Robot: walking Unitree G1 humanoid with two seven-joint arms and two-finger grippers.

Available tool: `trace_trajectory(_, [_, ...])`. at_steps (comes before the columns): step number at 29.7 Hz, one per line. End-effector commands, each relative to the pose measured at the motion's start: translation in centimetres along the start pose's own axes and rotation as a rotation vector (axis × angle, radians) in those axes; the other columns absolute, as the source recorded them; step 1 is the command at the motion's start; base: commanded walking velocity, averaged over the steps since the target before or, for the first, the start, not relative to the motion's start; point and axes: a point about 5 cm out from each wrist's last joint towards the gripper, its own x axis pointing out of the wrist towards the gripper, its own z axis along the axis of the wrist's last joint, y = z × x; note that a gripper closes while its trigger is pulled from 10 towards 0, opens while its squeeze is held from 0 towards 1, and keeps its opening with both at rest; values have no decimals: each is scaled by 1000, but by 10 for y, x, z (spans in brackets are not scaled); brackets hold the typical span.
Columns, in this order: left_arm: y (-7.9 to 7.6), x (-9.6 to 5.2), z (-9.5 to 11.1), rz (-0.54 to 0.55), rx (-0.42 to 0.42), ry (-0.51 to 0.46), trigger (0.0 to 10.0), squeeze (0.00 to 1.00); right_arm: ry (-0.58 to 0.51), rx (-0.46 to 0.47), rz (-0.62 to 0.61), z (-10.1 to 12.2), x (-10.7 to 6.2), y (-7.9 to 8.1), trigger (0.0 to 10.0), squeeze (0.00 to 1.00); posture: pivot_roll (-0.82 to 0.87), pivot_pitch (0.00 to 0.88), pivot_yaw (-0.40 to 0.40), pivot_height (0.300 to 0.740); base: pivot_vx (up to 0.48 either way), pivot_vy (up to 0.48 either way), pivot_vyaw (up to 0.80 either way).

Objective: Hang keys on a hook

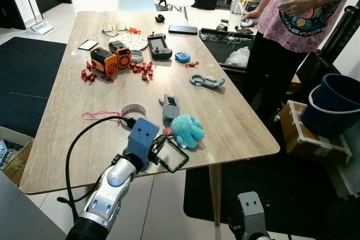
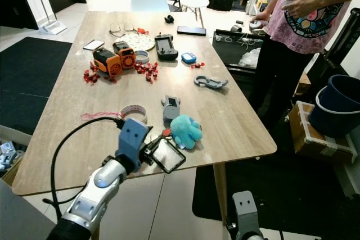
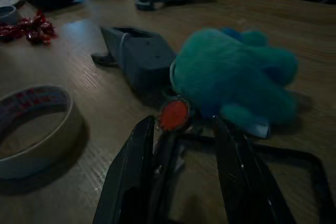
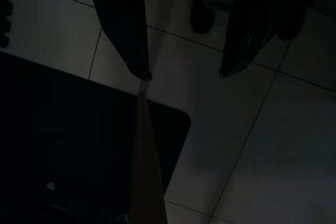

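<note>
left gripper (image 3: 181,145): low over the near edge of the table (image 1: 236,122), fingers narrowly parted and straddling the red-tagged end of the keys (image 3: 175,115). Not clamped yet as far as I can see. Low angle looks chosen so the fingertips can slide in flat under the bunch.
keys: near edge of the table, just left of the teal plush (image 1: 187,130) and touching it. The plush looks like the keychain fob, so plush and keys should move as one.
black frame (image 1: 171,155): rectangular loop around the fingertips, overhanging the table's near edge. Can't tell whether it's a gripper part or a loose item.
grey block (image 1: 169,109): just beyond the keys, butted against the plush. It limits approach from the far side, so coming in from the near side makes sense.
tape roll (image 1: 134,111): left of the grey block, clear of the grasp line.
hook: cannot pick one out for certain. The grey carabiner-like clip (image 1: 207,81) further back on the right is the only candidate.
right gripper (image 4: 184,72): hanging idle below table height, fingers apart over floor tiles and a dark mat.
person (image 1: 298,9): standing at the far right of the table, hands at around waist height, clear of the work area.
step: judged as grasp approach, keys not lifted, hanging not started.
risk: the plush could snag or drag the grey block on lift.
</note>
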Motion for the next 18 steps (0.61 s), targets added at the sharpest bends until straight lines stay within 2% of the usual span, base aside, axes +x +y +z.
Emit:
trace_trajectory(1, [-6, 2, -4, -8, -7, 24, 10000, 0, 29, -7, 7, -5, -1, 1, 10000, 0, 49, 62, -64, 740, 0, 0, 0])
trace_trajectory(18, [-15, 18, -9, 84, 30, 84, 10000, 0, 34, -1, 13, -6, -1, 6, 10000, 0, 46, 88, -48, 740, 0, 0, 0])
